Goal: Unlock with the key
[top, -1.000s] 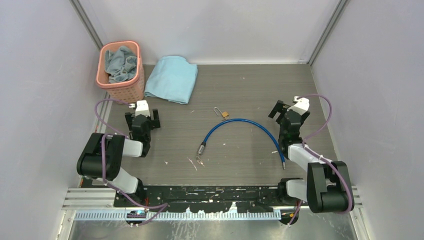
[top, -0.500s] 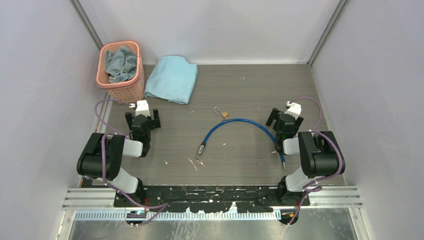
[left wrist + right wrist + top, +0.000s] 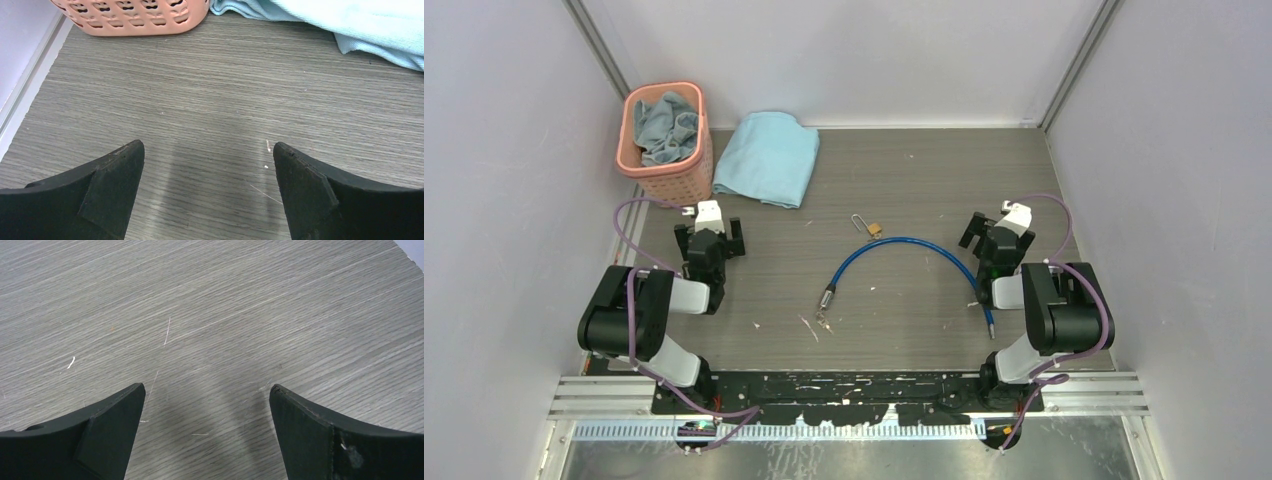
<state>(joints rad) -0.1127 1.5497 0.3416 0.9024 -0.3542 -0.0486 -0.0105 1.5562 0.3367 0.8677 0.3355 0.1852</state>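
At the centre of the grey wood-grain worktop (image 3: 894, 330), the small brass padlock (image 3: 875, 229) lies with its thin shackle (image 3: 858, 221) swung out towards ten o'clock, just beyond the crown of the arched blue cable (image 3: 902, 262). That open-looking shackle fits a lock already undone; no key is clear to me at this size, so I can't call the stage. Left pincer (image 3: 710, 238) hangs at nine o'clock, fingers spread wide over bare wood; right pincer (image 3: 993, 236) at three o'clock, fingers (image 3: 85, 440) likewise apart, holding nothing. Any approach should come down square over the lock body, steadying it so it doesn't skate. Against the earlier frames: the right arm has swung its elbow forward, its pincer settling slightly. Left arm, lock, cable, pink plastic basket (image 3: 667, 170) and folded pale-blue towel (image 3: 769, 157) haven't moved.
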